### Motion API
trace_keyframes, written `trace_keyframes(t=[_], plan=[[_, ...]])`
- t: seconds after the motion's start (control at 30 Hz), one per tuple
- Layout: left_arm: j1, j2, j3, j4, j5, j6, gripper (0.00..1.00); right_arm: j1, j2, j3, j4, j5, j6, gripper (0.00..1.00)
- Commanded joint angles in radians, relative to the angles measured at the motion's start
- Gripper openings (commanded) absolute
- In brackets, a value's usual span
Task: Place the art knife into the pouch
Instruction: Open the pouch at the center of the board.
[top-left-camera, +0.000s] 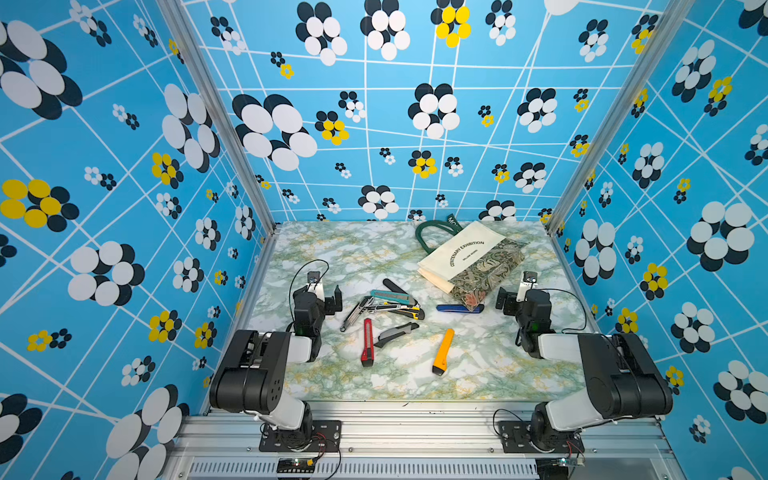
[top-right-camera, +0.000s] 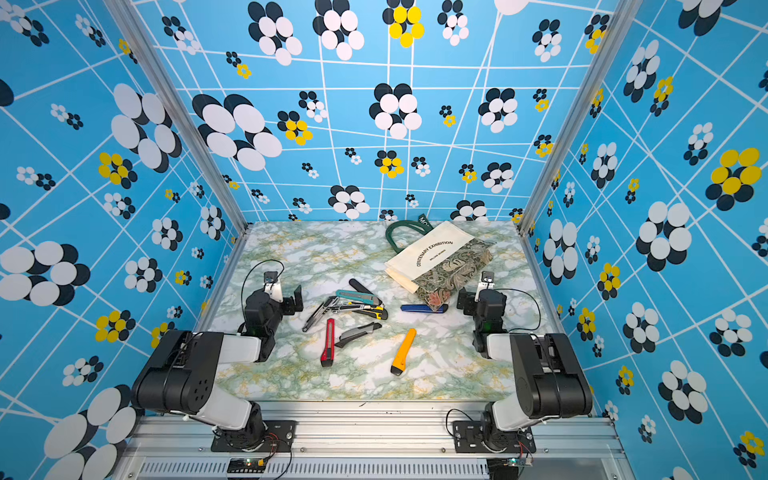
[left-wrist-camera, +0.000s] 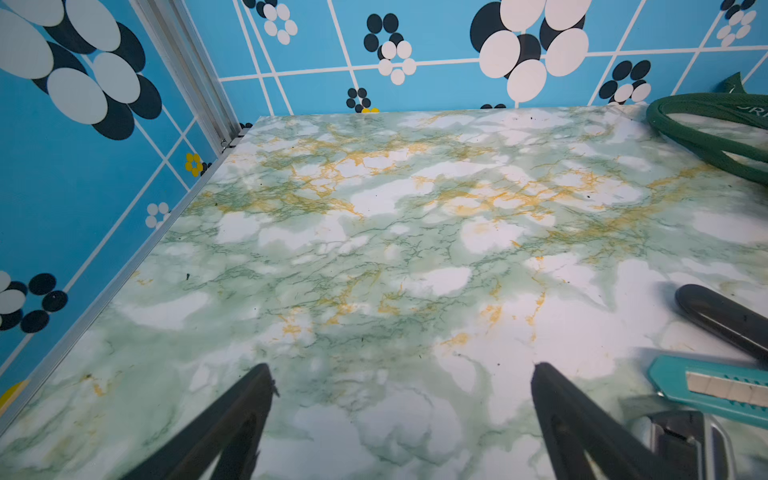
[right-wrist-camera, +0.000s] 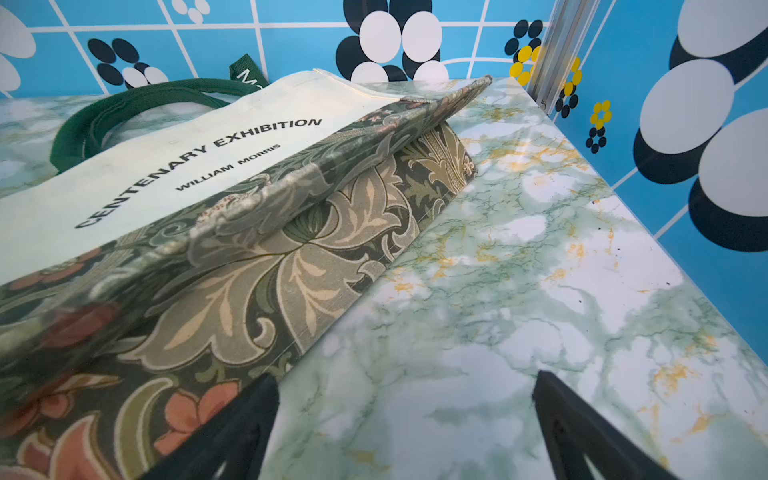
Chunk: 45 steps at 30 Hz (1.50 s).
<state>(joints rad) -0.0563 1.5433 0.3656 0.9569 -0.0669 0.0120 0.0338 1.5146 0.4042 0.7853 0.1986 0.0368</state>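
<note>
Several art knives lie loose mid-table in both top views: a red one (top-left-camera: 367, 341), an orange one (top-left-camera: 443, 351), a grey-black one (top-left-camera: 397, 334), and a small pile with a teal one (top-left-camera: 392, 296) (left-wrist-camera: 706, 386). A blue knife (top-left-camera: 459, 308) lies against the near corner of the pouch (top-left-camera: 461, 253) (top-right-camera: 432, 253) (right-wrist-camera: 166, 166). The pouch lies flat at the back right, its green handles (left-wrist-camera: 706, 137) towards the rear wall. My left gripper (top-left-camera: 328, 301) (left-wrist-camera: 403, 368) is open and empty, left of the pile. My right gripper (top-left-camera: 505, 301) (right-wrist-camera: 405, 376) is open and empty beside the pouch's patterned bottom.
The marbled table (top-left-camera: 332, 249) is boxed in by blue flower-patterned walls on the left, back and right, with aluminium posts (top-left-camera: 582, 166) at the rear corners. A black knife (left-wrist-camera: 723, 320) lies at the far end of the pile. An aluminium rail (top-left-camera: 415, 424) carries both arm bases.
</note>
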Motion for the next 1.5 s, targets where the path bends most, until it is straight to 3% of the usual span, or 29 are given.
trace_keyframes(t=[0.0, 0.33, 0.37, 0.47, 0.57, 0.63, 0.73, 0.9, 1.0, 1.07, 1.13, 1.17, 1.23, 1.3, 1.37, 1.47], plan=[[0.009, 0.006, 0.0, -0.001, 0.014, 0.009, 1.0, -0.006, -0.005, 0.013, -0.003, -0.012, -0.006, 0.99], [0.016, 0.002, 0.007, -0.016, -0.033, -0.016, 1.0, -0.009, -0.026, 0.035, -0.045, 0.011, 0.006, 0.99], [0.016, 0.001, 0.008, -0.017, -0.044, -0.021, 1.0, -0.009, -0.046, 0.07, -0.114, 0.042, 0.017, 0.99], [0.01, -0.037, 0.011, -0.05, -0.063, -0.016, 1.0, -0.009, -0.102, 0.293, -0.553, 0.123, 0.104, 0.99], [-0.038, -0.183, 0.101, -0.313, -0.108, 0.022, 1.0, 0.012, -0.136, 0.475, -0.834, 0.011, 0.216, 0.99], [-0.057, -0.279, 0.23, -0.601, -0.111, -0.098, 1.0, 0.069, -0.158, 0.568, -0.952, -0.048, 0.29, 0.99], [-0.089, -0.314, 0.436, -0.862, -0.023, -0.334, 0.99, 0.209, -0.172, 0.675, -1.028, -0.096, 0.409, 0.99], [-0.271, -0.282, 0.664, -0.996, -0.008, -0.6, 1.0, 0.376, -0.093, 0.943, -1.248, -0.094, 0.569, 0.99], [-0.394, -0.241, 0.774, -1.105, -0.079, -0.71, 1.0, 0.4, -0.052, 0.981, -1.245, -0.201, 0.69, 0.99], [-0.44, -0.22, 0.812, -1.146, -0.084, -0.776, 1.0, 0.4, -0.018, 1.022, -1.274, -0.171, 0.753, 0.99], [-0.435, -0.203, 0.768, -0.972, 0.066, -0.773, 1.0, 0.399, 0.048, 1.128, -1.446, -0.104, 0.784, 0.99], [-0.422, -0.188, 0.757, -0.91, 0.143, -0.77, 1.0, 0.396, 0.075, 1.153, -1.444, -0.122, 0.763, 0.99], [-0.384, -0.13, 0.768, -0.8, 0.33, -0.779, 0.99, 0.391, 0.188, 1.272, -1.421, -0.195, 0.664, 0.82], [-0.352, -0.058, 0.813, -0.739, 0.478, -0.771, 1.0, 0.393, 0.342, 1.451, -1.53, -0.141, 0.588, 0.78], [-0.32, 0.02, 0.907, -0.855, 0.496, -0.778, 1.0, 0.394, 0.544, 1.708, -1.679, -0.038, 0.495, 0.81], [-0.312, 0.113, 1.018, -1.082, 0.367, -0.74, 1.0, 0.391, 0.86, 2.108, -1.83, 0.058, 0.366, 0.81]])
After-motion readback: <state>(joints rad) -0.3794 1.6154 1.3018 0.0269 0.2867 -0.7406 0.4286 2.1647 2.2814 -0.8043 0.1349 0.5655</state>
